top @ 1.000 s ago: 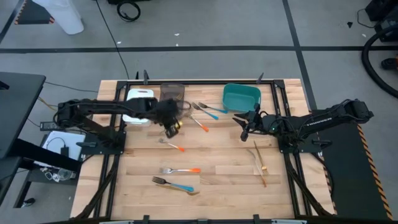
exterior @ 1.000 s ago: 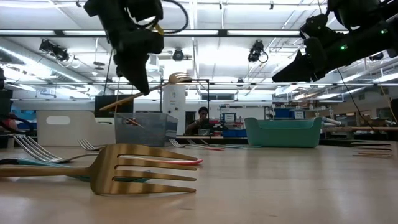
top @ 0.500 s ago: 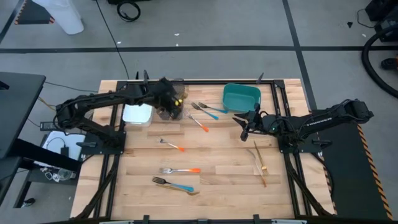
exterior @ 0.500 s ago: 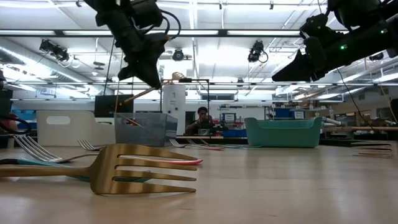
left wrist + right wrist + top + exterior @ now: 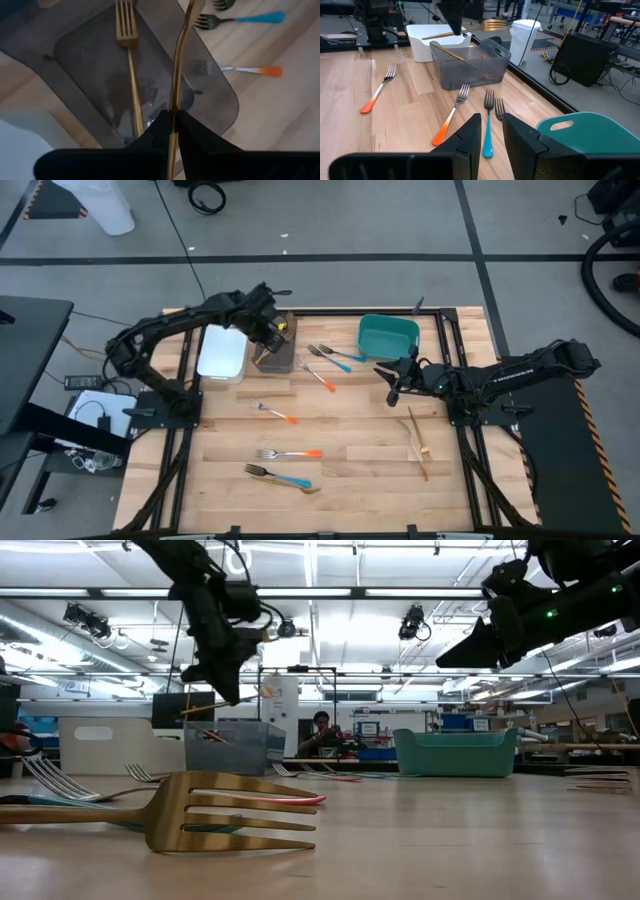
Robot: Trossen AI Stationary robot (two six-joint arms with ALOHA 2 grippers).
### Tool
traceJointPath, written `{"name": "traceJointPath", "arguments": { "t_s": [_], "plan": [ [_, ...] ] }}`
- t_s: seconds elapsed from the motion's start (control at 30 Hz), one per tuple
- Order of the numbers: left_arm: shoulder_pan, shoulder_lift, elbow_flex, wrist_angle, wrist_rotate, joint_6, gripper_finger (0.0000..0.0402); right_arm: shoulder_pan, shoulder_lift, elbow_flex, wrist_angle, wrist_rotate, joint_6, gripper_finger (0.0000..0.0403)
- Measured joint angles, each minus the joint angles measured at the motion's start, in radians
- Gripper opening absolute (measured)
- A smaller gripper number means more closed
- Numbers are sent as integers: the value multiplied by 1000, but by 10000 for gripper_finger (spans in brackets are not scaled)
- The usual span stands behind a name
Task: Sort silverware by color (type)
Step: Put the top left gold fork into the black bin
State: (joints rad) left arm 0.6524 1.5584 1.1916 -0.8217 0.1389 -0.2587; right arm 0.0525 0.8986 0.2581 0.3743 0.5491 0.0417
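- The left gripper (image 5: 272,332) is up above the grey bin (image 5: 276,352) at the far side of the tabletop (image 5: 350,450).
- Its fingers (image 5: 159,131) are clenched on a gold fork (image 5: 176,80), and the fork hangs over the open grey bin.
- In the left wrist view, another gold fork (image 5: 129,65) lies inside the grey bin.
- A white bin (image 5: 221,352) sits just beside the grey bin, on the left arm's side.
- The right gripper (image 5: 392,385) hangs over the tabletop near the teal bin (image 5: 388,337).
- Its fingers (image 5: 470,132) stand a little apart, and they hold nothing.
- Between the grey bin and the teal bin lie three forks. One has an orange handle (image 5: 322,377), one has a blue handle (image 5: 341,356), and one more fork (image 5: 500,109) lies close beside them.
- A small fork with an orange handle (image 5: 277,413) lies alone near the middle of the tabletop.
- Nearer the front lies another fork with an orange handle (image 5: 288,453).
- Just in front of that lies a fork with a blue handle (image 5: 280,476), touching a gold fork (image 5: 215,810).
- Two gold forks lie on the right arm's side, close together.
- A person (image 5: 322,733) sits far back in the room, behind the tabletop.
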Motion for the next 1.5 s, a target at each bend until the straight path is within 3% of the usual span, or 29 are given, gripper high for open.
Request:
{"name": "traceJointPath", "arguments": {
  "t_s": [0.27, 0.43, 0.97, 1.1, 1.27, 1.5],
  "plan": [
    [40, 165, 225, -260, 1, 117, 29, 0, 0, 0, 6, 8, -16, 91],
    [47, 265, 311, -342, -1, 159, 29, 0, 0, 0, 2, 8, -18, 91],
    [45, 366, 322, -324, -58, 243, 33, 0, 0, 0, -3, 8, -18, 91],
    [39, 366, 322, -307, -58, 245, 51, 0, 0, 0, -3, 8, -16, 91],
    [28, 366, 322, -294, -61, 247, 103, 0, 0, 0, -4, 8, -16, 91],
    [16, 346, 366, -297, -127, 314, 153, 0, 0, 0, -8, 7, -15, 91]
  ]
}}
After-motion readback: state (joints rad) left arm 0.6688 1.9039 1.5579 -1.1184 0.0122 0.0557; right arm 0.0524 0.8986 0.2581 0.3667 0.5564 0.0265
